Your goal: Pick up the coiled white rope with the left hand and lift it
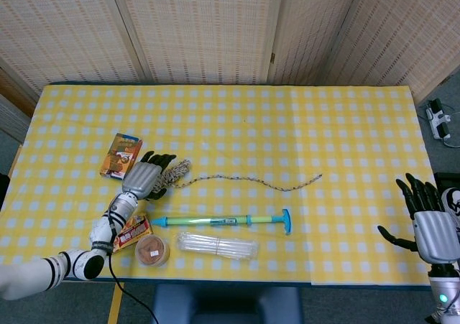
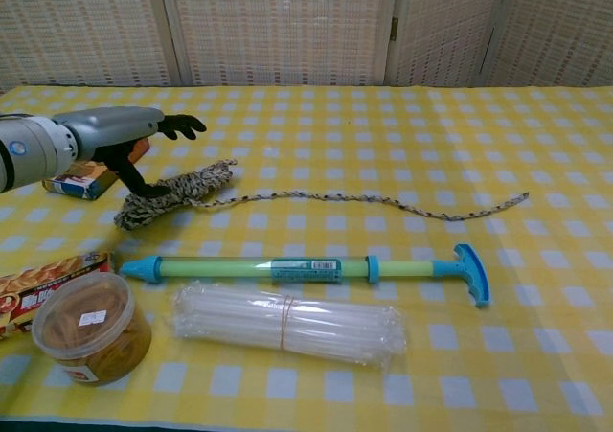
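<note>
The coiled white rope [image 1: 172, 172] [image 2: 184, 191], flecked with dark thread, lies flat on the yellow checked cloth. Its loose tail [image 1: 273, 184] [image 2: 383, 200] trails off to the right. My left hand [image 1: 147, 178] [image 2: 120, 135] hovers over the coil's left end with the fingers [image 2: 182, 124] stretched out above it. The thumb points down to the coil's left end, and nothing is gripped. My right hand [image 1: 430, 227] stays off the table's right edge, fingers spread and empty; it shows in the head view only.
A blue-and-green pump [image 1: 223, 220] [image 2: 306, 269] lies just in front of the rope. Nearer the front edge are a bundle of clear straws [image 1: 218, 246] [image 2: 287, 322] and a round tub [image 1: 152, 250] [image 2: 91, 327]. Left of the hand lies an orange box [image 1: 121, 155] [image 2: 86, 175], and in front of the hand a red snack pack [image 1: 131, 231] [image 2: 34, 284].
</note>
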`<state>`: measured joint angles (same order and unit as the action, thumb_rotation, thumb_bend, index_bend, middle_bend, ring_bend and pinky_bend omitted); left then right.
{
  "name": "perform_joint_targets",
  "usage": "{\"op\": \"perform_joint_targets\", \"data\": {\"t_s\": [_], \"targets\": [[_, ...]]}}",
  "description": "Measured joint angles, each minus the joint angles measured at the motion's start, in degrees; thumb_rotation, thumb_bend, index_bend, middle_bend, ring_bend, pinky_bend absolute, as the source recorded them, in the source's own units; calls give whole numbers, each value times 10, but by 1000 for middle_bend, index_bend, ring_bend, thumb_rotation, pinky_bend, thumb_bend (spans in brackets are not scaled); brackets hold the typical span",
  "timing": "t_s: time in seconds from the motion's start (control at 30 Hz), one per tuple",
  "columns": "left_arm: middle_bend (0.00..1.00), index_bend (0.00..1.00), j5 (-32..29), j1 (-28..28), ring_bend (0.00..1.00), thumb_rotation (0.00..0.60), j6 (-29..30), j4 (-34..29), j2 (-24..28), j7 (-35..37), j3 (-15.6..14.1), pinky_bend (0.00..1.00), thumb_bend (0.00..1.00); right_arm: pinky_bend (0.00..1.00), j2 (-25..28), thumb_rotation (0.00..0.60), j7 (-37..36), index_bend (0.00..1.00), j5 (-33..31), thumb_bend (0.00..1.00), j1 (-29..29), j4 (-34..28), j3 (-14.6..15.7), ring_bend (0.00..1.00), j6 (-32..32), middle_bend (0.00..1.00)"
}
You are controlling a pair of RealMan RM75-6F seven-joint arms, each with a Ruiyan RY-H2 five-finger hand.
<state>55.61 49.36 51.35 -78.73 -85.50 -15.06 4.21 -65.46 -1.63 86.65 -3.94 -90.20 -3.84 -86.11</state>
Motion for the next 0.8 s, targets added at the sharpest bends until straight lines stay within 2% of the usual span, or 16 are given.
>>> {"op": "perform_joint_targets", "data": {"t_s": [0.27,0.6,0.8], "targets": [[134,135,-19,-14,166,592,12,29,-41,-41,-3,101,375,0,1,482,-5,0,5,242,1,0,3,36,0,0],[199,206,-54,-18,245,600,15,134,-97,-103,12,117,376,0,0,481,-9,0,3,242,3,2,3,36,-2,0],[241,264,-45,-34,275,600,14,121,-92,-92,19,178,377,0,-4,480,-12,0,5,243,-1,7,3,31,3,0]]}}
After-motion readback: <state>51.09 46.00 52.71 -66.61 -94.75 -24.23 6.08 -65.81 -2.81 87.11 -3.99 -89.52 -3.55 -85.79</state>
